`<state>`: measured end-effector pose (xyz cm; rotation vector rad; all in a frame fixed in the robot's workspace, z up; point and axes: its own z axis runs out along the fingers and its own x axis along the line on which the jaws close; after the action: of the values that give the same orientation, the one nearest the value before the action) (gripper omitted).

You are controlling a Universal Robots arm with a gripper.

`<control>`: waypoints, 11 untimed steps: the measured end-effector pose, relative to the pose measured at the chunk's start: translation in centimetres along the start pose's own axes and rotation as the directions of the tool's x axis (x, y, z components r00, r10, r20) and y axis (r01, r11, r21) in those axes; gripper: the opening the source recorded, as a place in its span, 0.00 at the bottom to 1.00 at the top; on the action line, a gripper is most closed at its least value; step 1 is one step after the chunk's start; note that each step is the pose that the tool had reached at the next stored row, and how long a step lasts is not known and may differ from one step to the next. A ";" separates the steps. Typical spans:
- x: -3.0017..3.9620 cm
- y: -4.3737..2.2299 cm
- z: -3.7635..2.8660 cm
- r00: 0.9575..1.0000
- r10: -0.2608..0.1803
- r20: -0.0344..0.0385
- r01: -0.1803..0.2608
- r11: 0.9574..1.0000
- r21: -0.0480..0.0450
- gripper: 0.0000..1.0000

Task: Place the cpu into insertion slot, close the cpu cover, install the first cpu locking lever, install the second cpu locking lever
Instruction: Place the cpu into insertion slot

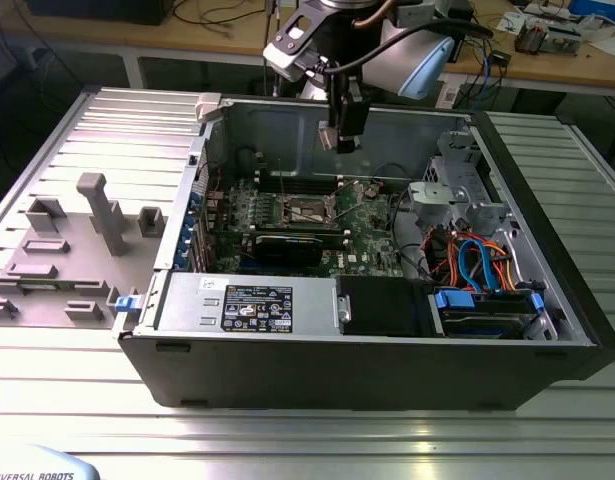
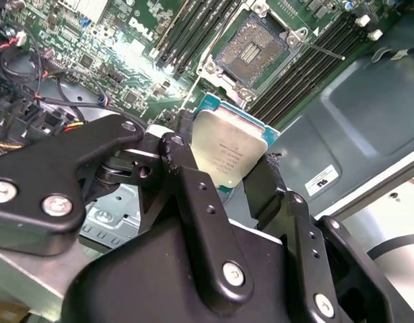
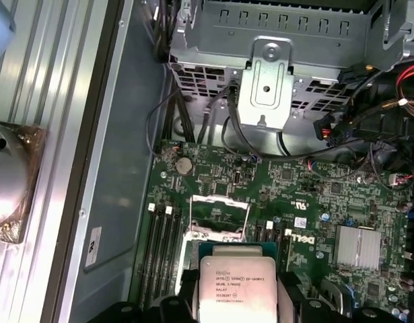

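Note:
My gripper [image 2: 227, 165] is shut on the cpu [image 2: 228, 149], a small square chip with a pale silvery top, pinched by its edges between the two black fingers [image 2: 188, 176]. In the first wrist view the cpu [image 3: 235, 286] hangs over the green motherboard [image 3: 301, 188], just short of the cpu cover [image 3: 220, 217], which stands open as a silvery frame with a window. The insertion slot [image 2: 252, 48] lies bare, its brownish pin bed showing. In the exterior view the gripper [image 1: 345, 140] hovers well above the insertion slot [image 1: 309, 209] inside the open computer case.
Long memory slots [image 2: 307, 60] flank the socket, and thin lever rods [image 2: 321, 48] stick out beside it. A black graphics card [image 1: 287, 245], a power supply [image 1: 247, 305] and a drive bay with coloured cables [image 1: 477, 260] fill the case. Grey fixture blocks [image 1: 97, 215] stand outside on the exterior view's left.

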<state>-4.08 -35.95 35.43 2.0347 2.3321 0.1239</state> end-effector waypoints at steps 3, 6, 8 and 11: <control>0.00 0.00 0.01 1.000 0.023 0.002 -0.023 1.000 0.000 0.54; 0.00 0.00 0.02 0.999 0.047 0.004 -0.047 0.999 -0.001 0.54; 0.00 0.00 0.03 0.998 0.062 0.006 -0.062 0.998 -0.001 0.54; 0.00 0.00 0.03 0.997 0.081 0.007 -0.081 0.997 -0.002 0.54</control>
<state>-4.08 -35.95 35.39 2.1261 2.2448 0.1207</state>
